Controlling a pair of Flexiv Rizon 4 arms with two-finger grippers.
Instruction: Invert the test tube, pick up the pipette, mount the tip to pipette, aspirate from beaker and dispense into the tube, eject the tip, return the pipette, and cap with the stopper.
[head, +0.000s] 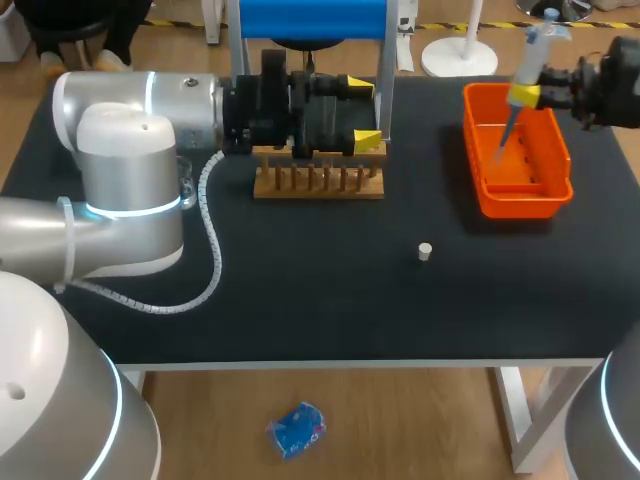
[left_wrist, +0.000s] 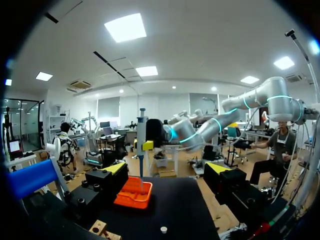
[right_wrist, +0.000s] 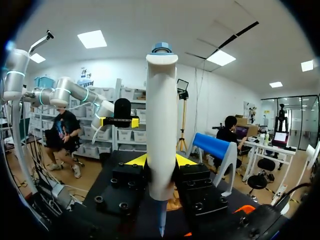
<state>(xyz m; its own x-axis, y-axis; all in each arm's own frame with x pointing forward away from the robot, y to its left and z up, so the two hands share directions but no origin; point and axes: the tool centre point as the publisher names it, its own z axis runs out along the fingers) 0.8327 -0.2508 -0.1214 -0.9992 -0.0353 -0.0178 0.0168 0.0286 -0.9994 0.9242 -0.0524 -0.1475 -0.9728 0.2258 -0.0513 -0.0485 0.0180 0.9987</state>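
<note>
Right tool (right_wrist: 160, 161) clamps the pipette (right_wrist: 161, 125) over the orange bin (head: 520, 203) — left tool (head: 364, 115) gapes wide.

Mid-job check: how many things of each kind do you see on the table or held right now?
pipette, in the right gripper: 1
orange bin: 1
wooden rack: 1
white stopper: 1
glass beaker: 1
blue-topped stand: 1
Total: 6
</note>
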